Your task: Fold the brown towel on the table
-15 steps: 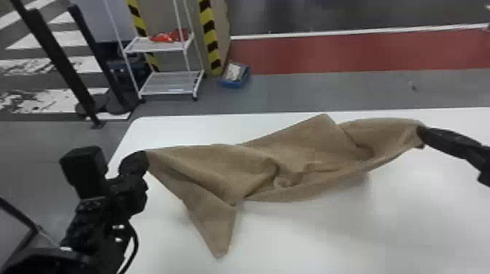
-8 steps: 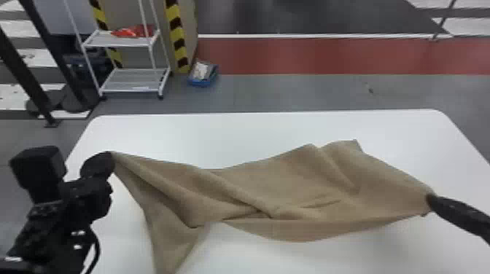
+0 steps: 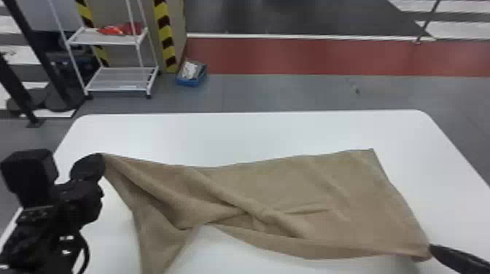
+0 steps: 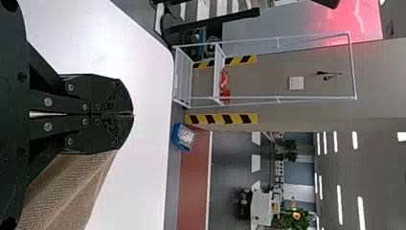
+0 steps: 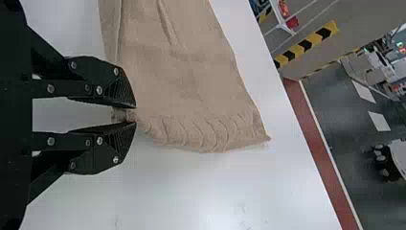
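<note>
Left gripper [image 3: 91, 167] is pinching one corner of the brown towel [image 3: 310, 189], fingers pressing together at the tips. Right gripper [image 3: 437, 250] is letting go of a bunched bit at the towel's other end, fingers standing slightly apart around the cloth. Towel is stretching between both over the white table [image 3: 255, 138], creasing diagonally mid-length, a loose flap hanging near the left gripper.

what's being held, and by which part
The towel: the left gripper holds a left corner, the right gripper is letting go of the near right corner.
</note>
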Robot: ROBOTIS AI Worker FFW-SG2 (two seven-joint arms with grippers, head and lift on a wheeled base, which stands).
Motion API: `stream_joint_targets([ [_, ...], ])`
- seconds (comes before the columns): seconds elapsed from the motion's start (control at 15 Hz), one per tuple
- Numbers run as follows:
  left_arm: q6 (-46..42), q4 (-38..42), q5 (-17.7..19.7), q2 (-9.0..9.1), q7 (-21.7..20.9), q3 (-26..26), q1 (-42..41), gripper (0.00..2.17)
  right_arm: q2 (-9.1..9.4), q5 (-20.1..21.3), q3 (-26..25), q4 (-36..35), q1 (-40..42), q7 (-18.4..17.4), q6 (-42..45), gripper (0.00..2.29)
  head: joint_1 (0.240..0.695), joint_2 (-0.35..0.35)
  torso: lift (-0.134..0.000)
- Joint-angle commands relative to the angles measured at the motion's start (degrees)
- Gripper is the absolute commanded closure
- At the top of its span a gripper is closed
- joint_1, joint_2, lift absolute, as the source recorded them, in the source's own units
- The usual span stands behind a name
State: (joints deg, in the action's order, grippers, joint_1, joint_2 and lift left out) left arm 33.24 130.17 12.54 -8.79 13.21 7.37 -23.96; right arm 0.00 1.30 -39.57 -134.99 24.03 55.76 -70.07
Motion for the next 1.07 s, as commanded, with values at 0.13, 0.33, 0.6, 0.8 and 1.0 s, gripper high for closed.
stream_joint_targets([
  [0.13, -0.58, -0.62, -0.15, 0.00, -0.12, -0.16, 0.67, 1.74, 0.05, 0.19, -7.81, 6.76, -11.11, 2.24, 2.26, 0.04, 0.695, -0.110, -0.124],
  [0.33, -0.76, -0.88, -1.56, 0.09, -0.12, -1.92, 0.67, 1.74, -1.85, -1.65, -3.23, 23.90, -22.89, 2.24, 18.26, 0.12, 0.695, -0.137, -0.124],
  [0.6, -0.76, -0.88, -2.09, 0.00, -0.82, -3.15, 0.58, 1.74, -6.59, 3.88, 7.58, 44.55, -35.20, -0.31, 31.44, 0.29, 0.695, -0.117, -0.124],
  [0.8, -0.76, -1.06, -2.09, -0.09, -1.17, -3.32, 0.58, 1.74, -6.33, 11.79, 14.78, 51.41, -40.21, -5.58, 35.66, 0.39, 0.695, -0.091, -0.124],
  [1.0, -0.76, -1.41, -2.00, -0.27, -1.26, -3.32, 0.58, 1.74, -6.15, 16.54, 21.20, 55.36, -42.32, -11.03, 37.77, 0.41, 0.695, -0.065, -0.124],
])
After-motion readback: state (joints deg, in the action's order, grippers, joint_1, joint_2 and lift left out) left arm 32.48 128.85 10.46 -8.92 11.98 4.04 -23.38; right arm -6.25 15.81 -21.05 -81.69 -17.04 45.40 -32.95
